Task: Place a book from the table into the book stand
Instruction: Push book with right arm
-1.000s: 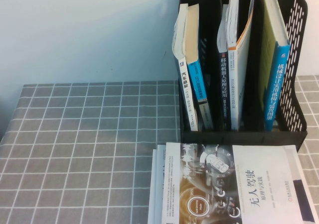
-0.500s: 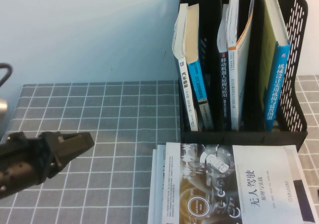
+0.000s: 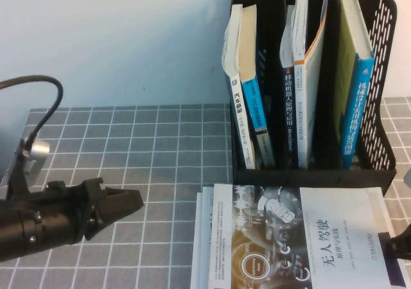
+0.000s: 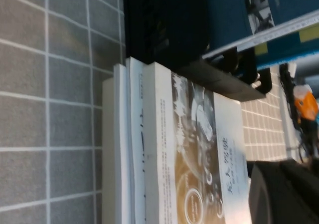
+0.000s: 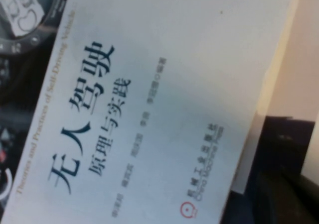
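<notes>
A stack of books point(image 3: 295, 237) is seen at the table's point(image 3: 128, 148) near right edge, just before the black stand point(image 3: 308, 77), whose three slots are filled with upright books. The left pincer point(image 3: 125, 205) is held above the near left, empty; it is shut. The right pincer point(image 3: 401, 245) is barely seen beside the stack.

one book stand point(image 3: 385, 96), five upright books point(image 3: 247, 77), two grippers point(image 3: 119, 205)

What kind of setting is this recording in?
Likely an office or study desk: a black book stand holding upright books, a stack of books on a grey checked tablecloth. Left gripper approaches the stack; right gripper at its edge.
</notes>
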